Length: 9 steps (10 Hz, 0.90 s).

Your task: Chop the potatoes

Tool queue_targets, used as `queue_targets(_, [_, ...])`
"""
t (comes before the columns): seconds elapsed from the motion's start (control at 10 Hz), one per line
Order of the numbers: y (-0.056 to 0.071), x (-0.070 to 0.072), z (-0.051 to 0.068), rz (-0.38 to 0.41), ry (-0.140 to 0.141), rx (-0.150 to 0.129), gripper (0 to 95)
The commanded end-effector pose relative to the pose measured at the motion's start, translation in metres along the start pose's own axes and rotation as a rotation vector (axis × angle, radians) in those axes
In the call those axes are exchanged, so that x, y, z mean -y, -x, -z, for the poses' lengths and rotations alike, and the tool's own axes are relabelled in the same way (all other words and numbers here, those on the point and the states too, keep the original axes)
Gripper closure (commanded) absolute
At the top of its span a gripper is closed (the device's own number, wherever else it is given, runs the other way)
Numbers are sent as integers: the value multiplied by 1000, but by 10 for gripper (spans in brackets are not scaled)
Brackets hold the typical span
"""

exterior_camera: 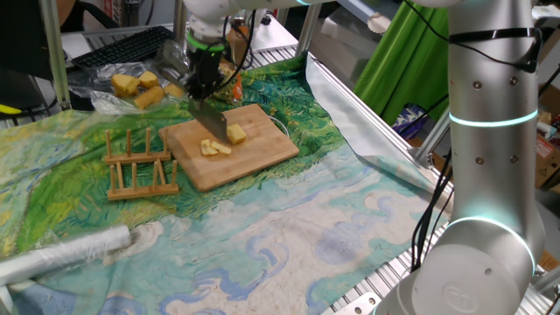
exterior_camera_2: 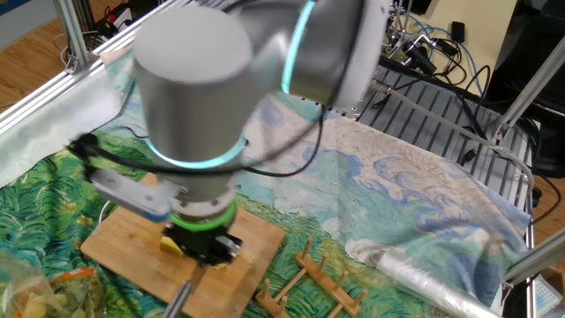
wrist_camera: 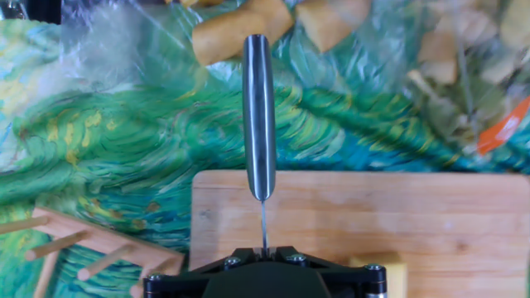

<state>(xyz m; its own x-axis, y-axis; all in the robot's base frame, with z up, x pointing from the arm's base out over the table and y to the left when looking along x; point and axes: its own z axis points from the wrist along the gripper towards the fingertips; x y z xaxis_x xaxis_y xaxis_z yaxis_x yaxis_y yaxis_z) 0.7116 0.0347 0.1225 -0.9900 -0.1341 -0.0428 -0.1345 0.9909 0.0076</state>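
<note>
A blue-green swirl-patterned cloth (exterior_camera: 289, 236) covers the table and fills most of one fixed view. The silver arm (exterior_camera: 486, 131) rises at the right edge of that frame and reaches across the top to the upper middle. A wooden cutting board (exterior_camera: 254, 157) lies on the cloth just above centre, with a wooden peg rack (exterior_camera: 140, 166) just left of it. A clear plastic roll (exterior_camera: 66, 254) lies at the lower left. At the upper left, yellow chunks (exterior_camera: 140, 87) sit on crinkled clear plastic.

The gripper (exterior_camera: 206, 83) hangs over the board's upper left corner, pointing down, clenched on a knife (exterior_camera: 210, 118) whose grey blade slants down toward the board. In the hand view the knife's metal handle (wrist_camera: 259, 116) runs straight up the middle of the frame.

The potatoes (exterior_camera: 223, 140) rest on the board near its centre: a pale-yellow blocky chunk at the right of the blade tip, and a few thin slices lying flat just lower left of it.
</note>
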Motion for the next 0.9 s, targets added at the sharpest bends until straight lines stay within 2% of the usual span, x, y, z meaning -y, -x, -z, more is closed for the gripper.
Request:
queue_targets(0.1, [5,15,0,30,-8,0,950])
queue_targets(0.5, [7,44,-2,75,-12,-4,950])
queue_targets(0.9, [1,62,-9,102,-17,7,950])
